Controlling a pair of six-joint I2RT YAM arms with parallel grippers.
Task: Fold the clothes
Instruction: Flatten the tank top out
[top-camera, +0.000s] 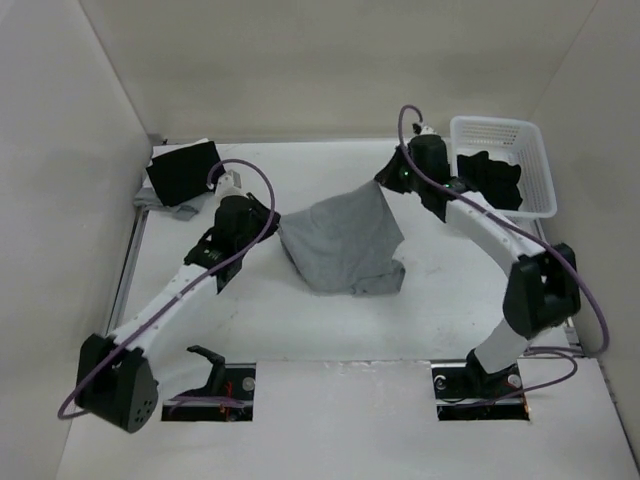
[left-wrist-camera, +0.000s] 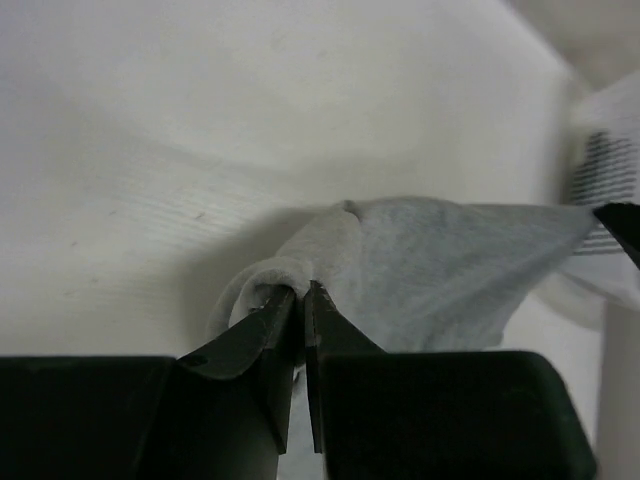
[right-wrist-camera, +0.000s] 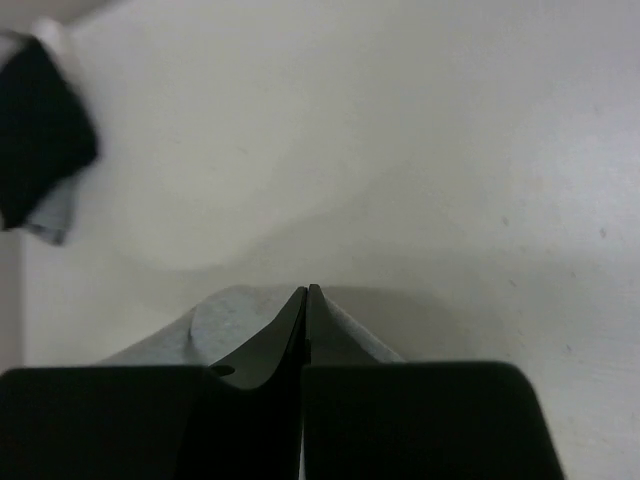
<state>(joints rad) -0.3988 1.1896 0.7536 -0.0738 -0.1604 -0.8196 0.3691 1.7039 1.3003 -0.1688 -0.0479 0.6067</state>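
A light grey shirt (top-camera: 345, 243) hangs stretched between my two grippers above the middle of the table, its lower part bunched on the surface. My left gripper (top-camera: 272, 217) is shut on the shirt's left corner; in the left wrist view the cloth (left-wrist-camera: 430, 270) wraps round the closed tips of the gripper (left-wrist-camera: 303, 292). My right gripper (top-camera: 383, 180) is shut on the shirt's upper right corner, and grey cloth (right-wrist-camera: 220, 325) shows on both sides of that gripper's tips (right-wrist-camera: 307, 292). A folded black garment (top-camera: 183, 170) lies at the back left. Another black garment (top-camera: 492, 180) lies in the white basket (top-camera: 535, 160).
The white lattice basket stands at the back right against the side wall. A small grey cloth (top-camera: 185, 212) peeks out under the black garment at the back left. White walls close the table on three sides. Two cut-outs (top-camera: 208, 392) sit at the near edge by the arm bases.
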